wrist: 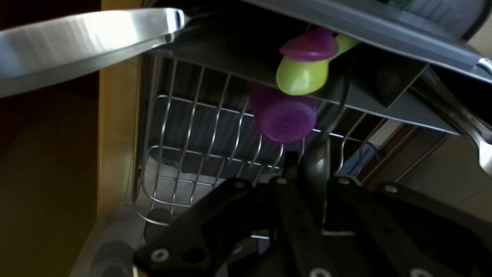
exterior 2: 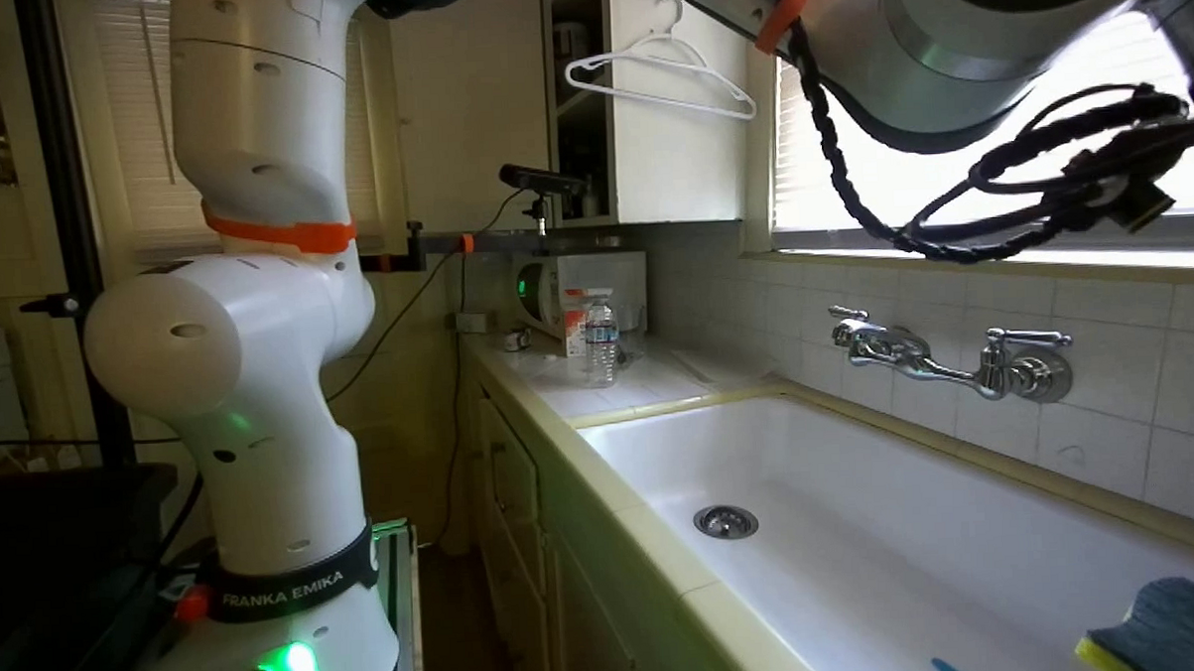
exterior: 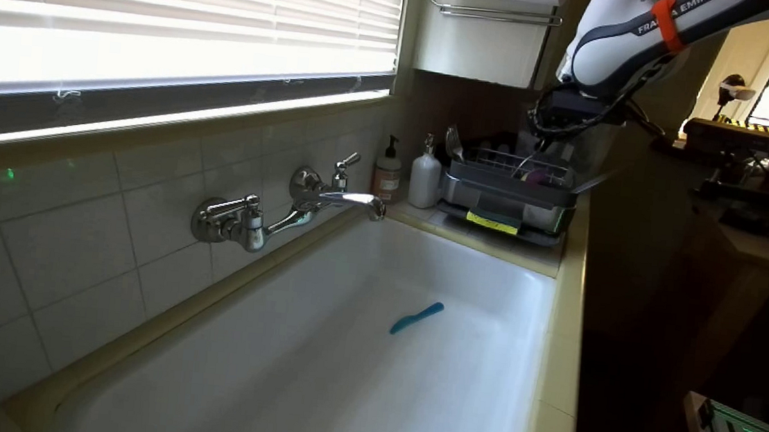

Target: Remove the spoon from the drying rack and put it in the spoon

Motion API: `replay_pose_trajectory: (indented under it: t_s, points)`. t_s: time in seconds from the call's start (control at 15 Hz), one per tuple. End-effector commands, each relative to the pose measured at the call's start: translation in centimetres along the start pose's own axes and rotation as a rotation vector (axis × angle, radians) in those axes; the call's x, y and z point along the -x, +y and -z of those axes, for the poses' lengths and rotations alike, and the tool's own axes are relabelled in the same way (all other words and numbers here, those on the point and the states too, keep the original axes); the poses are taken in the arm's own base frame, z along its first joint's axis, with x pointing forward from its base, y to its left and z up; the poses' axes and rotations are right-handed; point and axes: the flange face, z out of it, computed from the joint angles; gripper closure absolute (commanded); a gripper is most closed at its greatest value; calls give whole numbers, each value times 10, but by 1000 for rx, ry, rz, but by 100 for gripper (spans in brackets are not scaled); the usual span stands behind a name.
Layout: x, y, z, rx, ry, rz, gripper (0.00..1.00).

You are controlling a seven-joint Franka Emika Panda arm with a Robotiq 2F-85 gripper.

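The spoon [wrist: 317, 163] is slender, dark grey and metallic. In the wrist view its bowl lies between my fingertips and fills the narrow gap. Its handle runs into the grey utensil holder of the drying rack [exterior: 509, 184]. In an exterior view a thin shiny piece of it [exterior: 523, 163] shows below my gripper. My gripper [exterior: 543, 142] is over the rack's far part. In the wrist view my gripper [wrist: 311, 173] looks closed on the spoon's bowl; the right fingertip is dark and hard to make out. The sink view from the base side shows neither spoon nor gripper.
A purple cup [wrist: 286, 119], a green and purple utensil [wrist: 303, 75], a shiny knife [wrist: 103, 40] and forks [wrist: 474, 132] surround the jaws. Pump bottles [exterior: 425, 178] and a faucet [exterior: 351, 199] stand beside. A blue knife [exterior: 416, 318] lies in the sink [exterior: 467, 383].
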Motion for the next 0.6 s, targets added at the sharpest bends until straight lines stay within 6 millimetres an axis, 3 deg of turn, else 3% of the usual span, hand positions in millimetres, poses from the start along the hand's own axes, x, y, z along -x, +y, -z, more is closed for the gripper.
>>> replay_pose_trajectory:
  t_s: [0.0, 0.53]
  points:
    - [0, 3, 29, -9, 34, 8, 97]
    - [1, 1, 87, -32, 128, 81, 97]
